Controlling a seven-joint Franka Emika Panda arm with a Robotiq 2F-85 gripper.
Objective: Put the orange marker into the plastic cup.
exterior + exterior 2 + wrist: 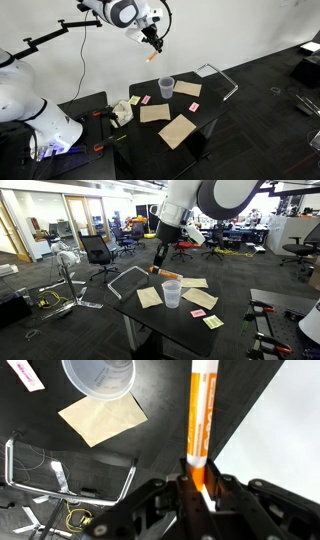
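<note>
My gripper [198,478] is shut on the orange marker [201,415], which sticks out from between the fingers. In both exterior views the gripper [152,46] [157,262] hangs in the air above the black table with the marker [152,56] [154,271] sticking out from it. The plastic cup [166,87] [172,293] stands upright on the table, below and to one side of the marker. In the wrist view the cup [98,377] shows at the top left, its open mouth facing the camera.
Brown paper sheets [155,113] [178,130] [101,418] and small pink paper squares [194,105] [198,312] lie on the black table [210,112]. A metal frame [225,78] [112,284] sits at the table's edge. Office chairs [97,251] stand behind.
</note>
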